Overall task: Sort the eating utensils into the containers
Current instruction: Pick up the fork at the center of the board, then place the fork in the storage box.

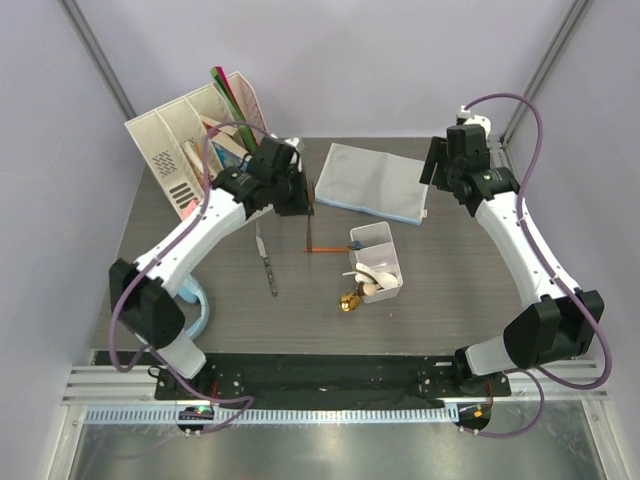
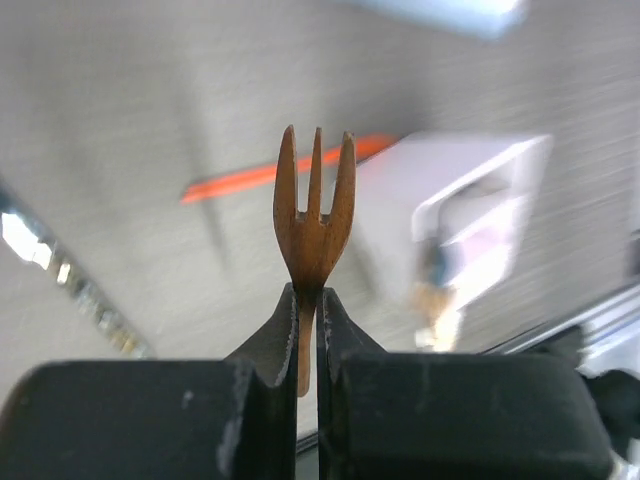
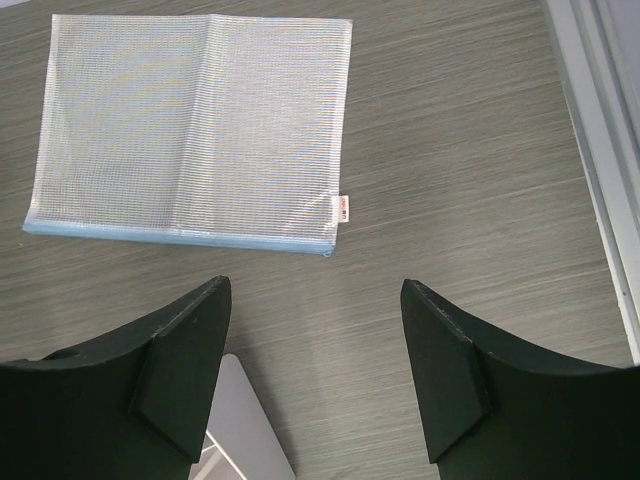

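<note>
Pinching a small brown wooden three-tined fork [image 2: 315, 210] by its handle, the left gripper [image 2: 308, 310] is clenched, tines pointing away from the wrist camera. Farther right, mid-table, sits the white translucent plastic box [image 1: 375, 262] with pale spoons inside. The right gripper [image 3: 315, 370] hangs released above a pale mesh zip pouch [image 3: 190, 130].
</note>
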Tool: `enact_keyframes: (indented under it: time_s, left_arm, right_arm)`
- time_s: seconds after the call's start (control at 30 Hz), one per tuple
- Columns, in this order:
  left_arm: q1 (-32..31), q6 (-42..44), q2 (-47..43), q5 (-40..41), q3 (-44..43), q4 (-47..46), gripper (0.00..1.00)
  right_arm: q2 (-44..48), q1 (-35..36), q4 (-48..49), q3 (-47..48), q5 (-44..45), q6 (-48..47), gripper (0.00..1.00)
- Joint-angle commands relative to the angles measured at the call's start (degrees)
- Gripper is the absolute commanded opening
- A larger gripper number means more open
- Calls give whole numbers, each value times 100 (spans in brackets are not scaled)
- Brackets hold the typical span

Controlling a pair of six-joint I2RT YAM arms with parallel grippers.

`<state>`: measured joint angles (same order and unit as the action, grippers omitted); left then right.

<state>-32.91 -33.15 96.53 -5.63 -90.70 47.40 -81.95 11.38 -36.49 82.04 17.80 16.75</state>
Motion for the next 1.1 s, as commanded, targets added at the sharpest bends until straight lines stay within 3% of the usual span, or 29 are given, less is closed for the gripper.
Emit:
enact_keyframes:
  time_s: [0.0, 0.23, 0.37, 0.67, 1.07]
  left_arm:
    - [-207, -16, -494, -176, -45, -1720, 0]
    - [-515, 607, -242, -553, 526, -3813, 0]
    - [-725, 1143, 233, -711, 640, -4492, 0]
    - [-893, 1715, 1016, -870, 219, -4915, 0]
    - [-1104, 1741, 613, -536, 1106, -5635, 0]
  right_arm:
    - [-14, -21, 72, 207, -198, 153, 73]
    - [504, -22, 195, -293, -172, 109, 73]
    - [785, -21, 204, -592, -189, 144, 73]
    - [1173, -30, 45, -883, -93, 56, 73]
    - [1190, -4, 89, -971, -154, 118, 73]
